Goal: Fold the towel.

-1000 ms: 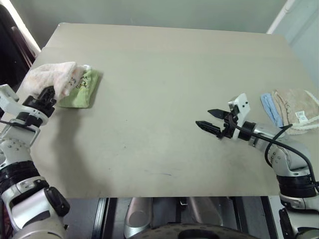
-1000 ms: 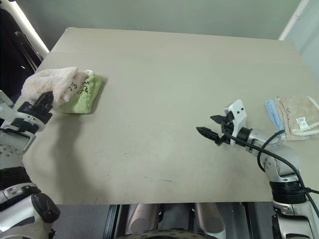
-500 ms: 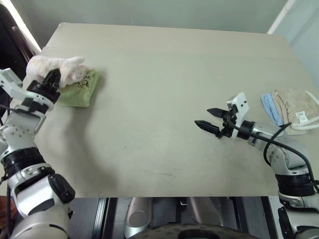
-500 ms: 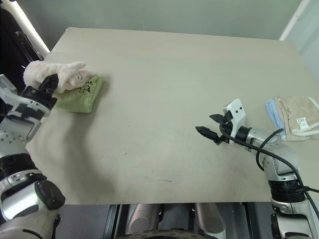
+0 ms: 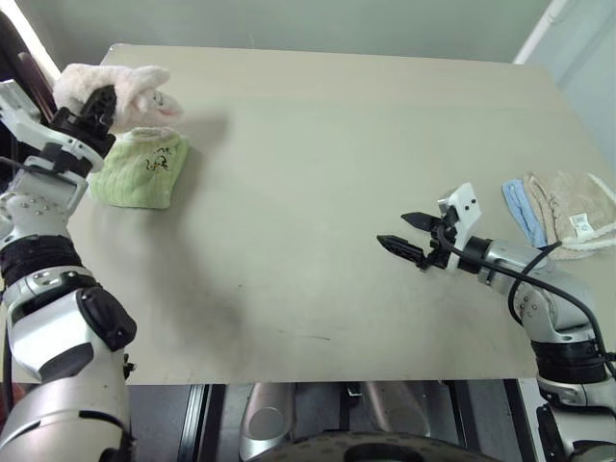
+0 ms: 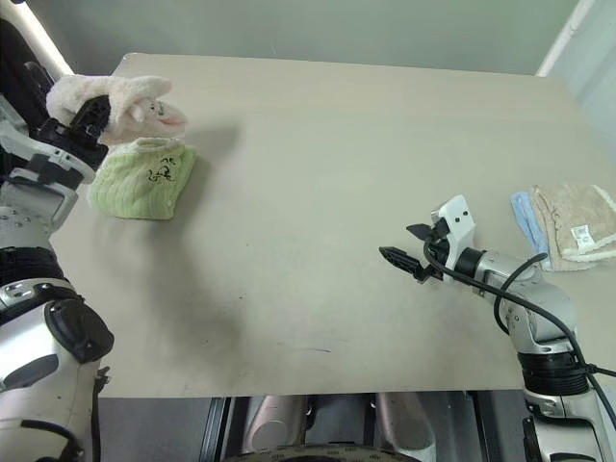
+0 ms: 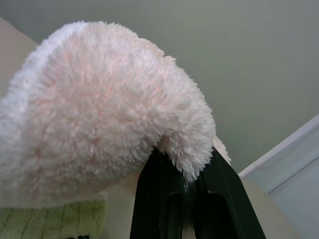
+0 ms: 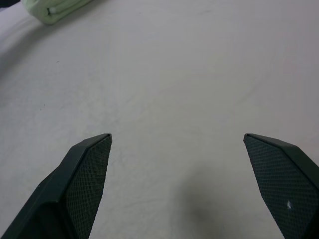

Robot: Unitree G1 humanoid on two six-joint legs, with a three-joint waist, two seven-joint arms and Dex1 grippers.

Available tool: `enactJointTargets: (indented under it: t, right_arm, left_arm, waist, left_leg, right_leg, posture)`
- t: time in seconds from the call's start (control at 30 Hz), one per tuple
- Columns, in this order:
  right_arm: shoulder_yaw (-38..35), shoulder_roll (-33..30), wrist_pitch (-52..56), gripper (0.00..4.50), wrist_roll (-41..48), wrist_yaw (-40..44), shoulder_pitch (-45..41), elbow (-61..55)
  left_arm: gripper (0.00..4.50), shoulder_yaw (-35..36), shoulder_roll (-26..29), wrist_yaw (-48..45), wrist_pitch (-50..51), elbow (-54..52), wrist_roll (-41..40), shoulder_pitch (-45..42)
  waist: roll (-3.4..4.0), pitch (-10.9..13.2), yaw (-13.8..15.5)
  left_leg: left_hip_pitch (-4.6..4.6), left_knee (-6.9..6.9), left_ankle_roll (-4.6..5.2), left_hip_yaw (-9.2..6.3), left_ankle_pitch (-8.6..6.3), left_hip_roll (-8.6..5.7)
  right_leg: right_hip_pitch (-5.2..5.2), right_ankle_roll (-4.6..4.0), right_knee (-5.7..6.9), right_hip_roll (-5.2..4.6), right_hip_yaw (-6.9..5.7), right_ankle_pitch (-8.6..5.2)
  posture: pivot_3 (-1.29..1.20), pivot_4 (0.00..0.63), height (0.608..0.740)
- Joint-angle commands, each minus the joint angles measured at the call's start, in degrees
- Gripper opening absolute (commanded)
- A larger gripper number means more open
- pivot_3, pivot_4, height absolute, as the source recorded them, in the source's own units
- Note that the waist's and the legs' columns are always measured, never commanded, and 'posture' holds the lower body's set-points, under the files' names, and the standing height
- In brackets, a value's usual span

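Left wrist view has the left gripper [image 7: 187, 191] pinched tight on a fold of the towel [image 7: 104, 109], whose pink pile bulges over the black fingers; from the head cameras the bundle hangs bunched in the air above the table's [image 5: 327, 173] far left corner, just clear of the light green towel [image 5: 140, 168] lying beneath it, probably so it can be carried to open tabletop and spread. Across the table the right gripper [image 5: 409, 236] hovers low with its jaws spread wide and holding nothing, apparently waiting to take a corner, while the beige and blue cloths [image 5: 563, 212] lie at the right edge, side by side.
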Motion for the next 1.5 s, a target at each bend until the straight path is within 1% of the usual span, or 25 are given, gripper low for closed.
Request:
enactJointTargets:
  t: [0.03, 0.13, 0.37, 0.5, 0.7, 0.93, 1.0, 1.1, 1.23, 1.37, 1.43, 1.5]
  right_arm:
    - [-1.75, -0.46, -1.08, 4.5, -0.05, -0.35, 0.41, -2.41]
    - [-1.7, -0.63, -1.0, 4.5, -0.17, -0.22, 0.57, -2.66]
    - [-1.47, -1.15, -1.17, 4.5, -0.7, 0.38, 0.24, -2.26]
    - [-0.83, -1.28, -1.59, 4.5, -1.2, 0.85, 0.16, -1.78]
    - [-0.2, -0.85, -2.01, 4.5, -1.73, 1.35, -0.26, -0.89]
    - [0.97, -0.39, -2.89, 4.5, -2.49, 1.95, -1.74, 1.03]
    - [1.3, -0.13, -3.12, 4.5, -2.71, 2.01, -1.86, 1.15]
    - [1.57, 0.13, -3.48, 4.5, -3.02, 1.95, -1.62, 0.96]
    - [1.39, -0.05, -3.57, 4.5, -3.28, 1.79, -1.1, 0.44]
    - [0.6, -0.49, -3.12, 4.5, -3.22, 1.47, 0.15, -0.91]
    - [0.27, -0.83, -3.02, 4.5, -3.28, 1.26, 0.92, -1.59]
    - [0.26, -1.41, -3.13, 4.5, -3.94, 0.97, 1.89, -1.91]
  left_arm:
    - [0.02, -0.38, 2.04, -2.53, -4.06, 1.49, 2.0, -0.69]
    - [0.02, 0.23, 2.78, -3.76, -6.47, 3.4, 2.73, 0.02]
    - [0.02, 0.37, 5.14, -5.7, -7.32, 4.27, 4.1, 3.5]
    - [0.02, -0.14, 6.73, -7.28, -6.17, 1.76, 4.76, 7.45]
    - [0.02, -0.07, 7.06, -7.8, -5.14, -2.43, 4.42, 10.55]
    - [0.02, -0.26, 9.71, -7.56, -7.05, 0.52, 5.16, 2.87]
    - [0.02, -0.68, 10.07, -8.44, -8.38, 2.01, 5.6, 0.37]
    - [0.02, -1.48, 10.21, -8.84, -10.44, 5.94, 6.72, -3.75]
    - [0.02, -2.16, 9.53, -10.03, -11.19, 8.87, 7.93, -3.82]
    - [0.02, -0.86, 7.99, -9.74, -10.48, 9.31, 6.87, -0.14]
    - [0.02, 0.47, 7.26, -8.01, -9.66, 9.25, 6.02, 2.6]
    - [0.02, 0.33, 6.21, -8.82, -8.28, 6.75, 5.82, 6.59]
  waist:
    - [0.0, 0.0, -0.01]
    - [0.0, 0.0, -0.01]
    - [0.0, 0.0, -0.16]
    - [0.0, 0.0, -0.19]
    - [-0.01, 0.0, -0.13]
    - [-0.02, -0.01, -0.17]
    - [-0.01, -0.01, -0.19]
    - [-0.01, -0.01, -0.15]
    - [0.0, 0.0, -0.23]
    - [0.0, -0.01, -0.24]
    - [-0.01, -0.01, -0.25]
    - [-0.01, -0.01, -0.41]
  left_leg:
    - [0.0, 0.0, 0.0, 0.0, 0.0, 0.0]
    - [-0.01, 0.0, 0.0, -0.01, 0.0, 0.0]
    - [-0.02, -0.01, 0.0, 0.0, 0.0, 0.0]
    - [-0.03, 0.0, 0.01, 0.0, 0.0, 0.0]
    - [-0.04, 0.0, 0.01, -0.02, 0.0, 0.0]
    - [-0.1, 0.0, 0.01, -0.05, 0.01, 0.01]
    - [-0.1, -0.01, 0.01, -0.03, 0.0, 0.01]
    - [-0.12, -0.04, 0.02, -0.03, -0.02, 0.01]
    - [-0.19, -0.04, 0.02, -0.02, -0.02, 0.01]
    - [-0.26, -0.04, 0.02, -0.01, -0.02, 0.01]
    - [-0.26, -0.04, 0.01, 0.0, -0.01, 0.01]
    - [-0.25, -0.05, 0.01, 0.01, -0.01, 0.02]
  right_leg:
    - [0.0, 0.02, 0.0, 0.0, 0.0, -0.01]
    - [-0.01, 0.02, 0.0, 0.0, 0.0, -0.01]
    - [-0.04, 0.03, 0.01, 0.0, 0.0, -0.02]
    - [-0.05, 0.03, 0.01, 0.0, 0.0, -0.02]
    - [-0.05, 0.0, 0.02, 0.0, 0.0, 0.0]
    - [-0.1, -0.14, 0.02, 0.0, -0.01, 0.08]
    - [-0.12, -0.43, 0.02, 0.0, 0.01, 0.25]
    - [-0.14, -0.5, 0.01, 0.0, 0.0, 0.24]
    - [-0.22, -0.51, 0.01, 0.0, 0.01, 0.24]
    - [-0.3, -0.51, 0.02, 0.0, 0.01, 0.25]
    - [-0.31, -0.5, 0.01, 0.0, 0.01, 0.24]
    - [-0.31, -0.5, 0.02, 0.0, 0.01, 0.24]
  posture:
    - [0.0, 0.15, 0.697]
    - [0.0, 0.15, 0.697]
    - [0.0, 0.15, 0.697]
    - [0.0, 0.15, 0.697]
    - [0.0, 0.15, 0.697]
    - [0.0, 0.15, 0.697]
    - [0.0, 0.15, 0.697]
    - [0.0, 0.15, 0.697]
    - [0.0, 0.15, 0.697]
    - [0.0, 0.15, 0.697]
    - [0.0, 0.15, 0.697]
    - [0.0, 0.15, 0.697]
